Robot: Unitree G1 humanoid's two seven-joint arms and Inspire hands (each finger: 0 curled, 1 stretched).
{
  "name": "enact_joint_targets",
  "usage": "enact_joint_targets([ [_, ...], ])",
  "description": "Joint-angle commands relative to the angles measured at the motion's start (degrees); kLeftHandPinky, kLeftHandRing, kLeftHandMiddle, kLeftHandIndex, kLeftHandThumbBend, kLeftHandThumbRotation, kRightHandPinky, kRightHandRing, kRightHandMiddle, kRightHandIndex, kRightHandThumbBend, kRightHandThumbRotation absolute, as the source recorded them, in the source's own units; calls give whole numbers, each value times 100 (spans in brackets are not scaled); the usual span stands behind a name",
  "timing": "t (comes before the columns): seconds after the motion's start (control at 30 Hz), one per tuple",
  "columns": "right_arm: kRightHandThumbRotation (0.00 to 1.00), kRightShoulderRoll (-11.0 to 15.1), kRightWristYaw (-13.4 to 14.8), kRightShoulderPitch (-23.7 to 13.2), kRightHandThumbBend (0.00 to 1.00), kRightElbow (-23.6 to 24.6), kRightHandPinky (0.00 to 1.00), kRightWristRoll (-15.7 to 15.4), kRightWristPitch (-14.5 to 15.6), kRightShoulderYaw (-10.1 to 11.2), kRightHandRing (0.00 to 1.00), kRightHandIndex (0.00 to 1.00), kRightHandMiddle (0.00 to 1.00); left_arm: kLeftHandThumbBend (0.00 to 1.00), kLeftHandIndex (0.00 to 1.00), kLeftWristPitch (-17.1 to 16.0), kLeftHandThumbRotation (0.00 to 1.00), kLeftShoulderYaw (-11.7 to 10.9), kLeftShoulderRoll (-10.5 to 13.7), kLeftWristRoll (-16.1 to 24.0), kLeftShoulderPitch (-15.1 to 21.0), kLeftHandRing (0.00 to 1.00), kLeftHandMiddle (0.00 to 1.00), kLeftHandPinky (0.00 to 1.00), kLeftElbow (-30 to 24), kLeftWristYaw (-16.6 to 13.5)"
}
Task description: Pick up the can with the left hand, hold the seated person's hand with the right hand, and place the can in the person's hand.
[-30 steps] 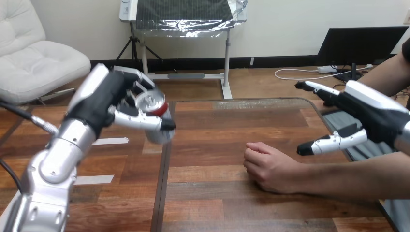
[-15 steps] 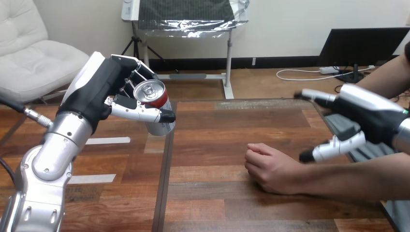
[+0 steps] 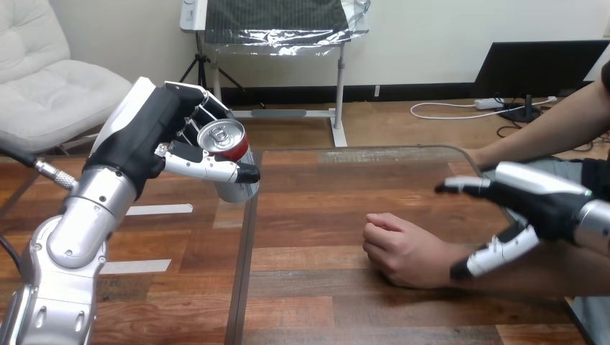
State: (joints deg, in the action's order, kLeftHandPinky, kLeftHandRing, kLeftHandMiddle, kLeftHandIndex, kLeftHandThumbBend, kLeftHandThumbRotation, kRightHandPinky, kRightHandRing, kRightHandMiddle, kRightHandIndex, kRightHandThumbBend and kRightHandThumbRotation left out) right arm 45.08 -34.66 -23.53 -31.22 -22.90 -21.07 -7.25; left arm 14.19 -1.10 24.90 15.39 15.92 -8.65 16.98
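The worktop (image 3: 324, 215) is brown wooden planks, running crosswise in lighter and darker bands. A clear sheet seems to lie over it, though I can't be sure. Its dark edge (image 3: 239, 273) runs down the left side and rounds off at the far right corner.

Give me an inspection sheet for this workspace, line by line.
Surface: wooden table, with the person's hand and forearm resting on it.
Job's things: can in the left hand, lifted near the table's left edge; person's hand a loose fist on the table.
Clutter: nothing seen.
Hands: left hand curled round the can; right hand open, over the person's wrist, not gripping it; contact cannot be told.
Cables: nothing seen on the table.
Surroundings: person seated at the view's right.
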Motion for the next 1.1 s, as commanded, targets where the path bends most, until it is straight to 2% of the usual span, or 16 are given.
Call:
enact_joint_targets([
  [0.0, 40, 58, -19, -446, 100, -9, 99, 7, 80, -47, 97, 95, 96, 82, 39, -28, 0, -91, 151, -14, 479, 33, 38, 28, -309, -13],
  [0.2, 40, 78, -126, -474, 100, -28, 98, -89, 188, -184, 98, 96, 97, 82, 39, -152, 0, -104, 162, -33, 474, 33, 38, 29, -273, -9],
  [0.33, 40, 76, -233, -459, 100, -5, 99, -94, 261, -233, 98, 96, 97, 82, 39, -117, 0, -104, 160, 1, 469, 33, 38, 29, -291, -30],
  [0.5, 37, 84, -325, -464, 100, 29, 99, -160, 340, -310, 98, 97, 98, 82, 39, -10, 0, -127, 115, -44, 482, 33, 38, 28, -318, -24],
  [0.67, 32, 55, -404, -452, 100, 40, 99, -204, 467, -346, 98, 97, 98, 82, 39, -40, 0, -133, 111, -44, 482, 33, 38, 28, -311, -45],
  [0.87, 28, 45, -340, -435, 100, 7, 98, -261, 417, -405, 98, 97, 97, 82, 39, -150, 0, -139, 127, -48, 472, 33, 38, 29, -275, -64],
  [1.07, 28, 18, -321, -426, 100, 16, 98, -347, 527, -450, 98, 97, 98, 82, 39, -210, 0, -142, 141, -43, 460, 33, 38, 29, -274, -65],
])
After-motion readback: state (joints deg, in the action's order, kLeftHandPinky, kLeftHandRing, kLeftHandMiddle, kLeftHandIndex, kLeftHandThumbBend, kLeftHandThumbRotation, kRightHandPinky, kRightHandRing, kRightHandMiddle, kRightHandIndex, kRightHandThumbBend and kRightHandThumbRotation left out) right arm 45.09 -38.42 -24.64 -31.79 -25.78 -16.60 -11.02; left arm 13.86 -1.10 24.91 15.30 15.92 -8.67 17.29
